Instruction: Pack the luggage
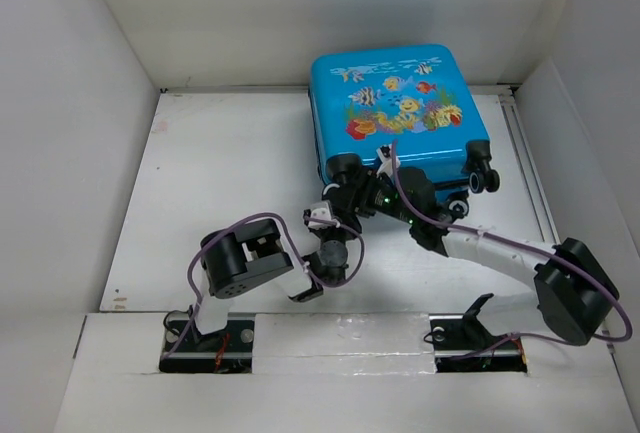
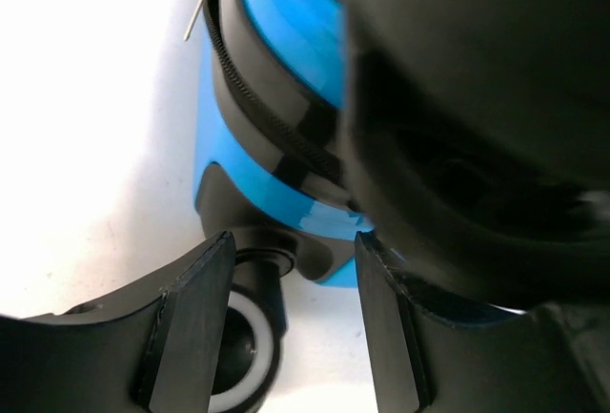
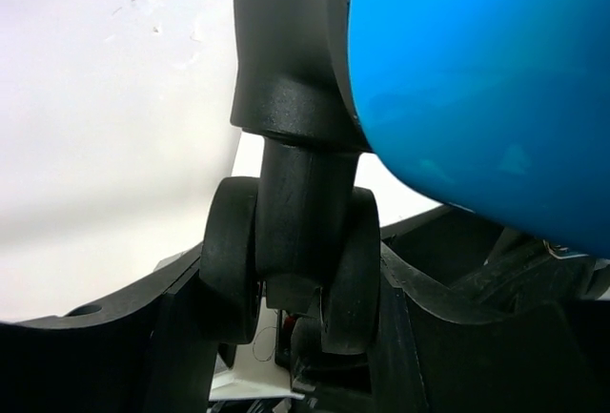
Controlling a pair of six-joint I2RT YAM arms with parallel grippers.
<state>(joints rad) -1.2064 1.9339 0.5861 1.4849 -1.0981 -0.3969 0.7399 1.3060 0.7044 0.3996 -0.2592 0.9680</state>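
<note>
- As the blue fish-print suitcase [image 1: 400,93] lies flat, printed face up, at the far middle of the surface [image 1: 220,173], both arms crowd its near-left wheeled corner. A knock between the two arms is the first hazard.
- Right gripper [image 3: 291,270]: roughly half open, fingers pressed on both outer faces of a black twin caster [image 3: 286,241], which it holds. A swivelling caster is a poor handle, and under any pull it could turn or slip free.
- Left gripper [image 2: 293,241]: roughly half open, straddling the housing above a black-and-white wheel [image 2: 243,341]. A gap shows at one finger and nothing is clamped. Closing here could foul the dark blurred mass [image 2: 477,127] alongside, probably the other arm.
- Zip [image 2: 257,98]: appears closed. Hauling on the wheels could skid the whole case across the surface rather than open it.
</note>
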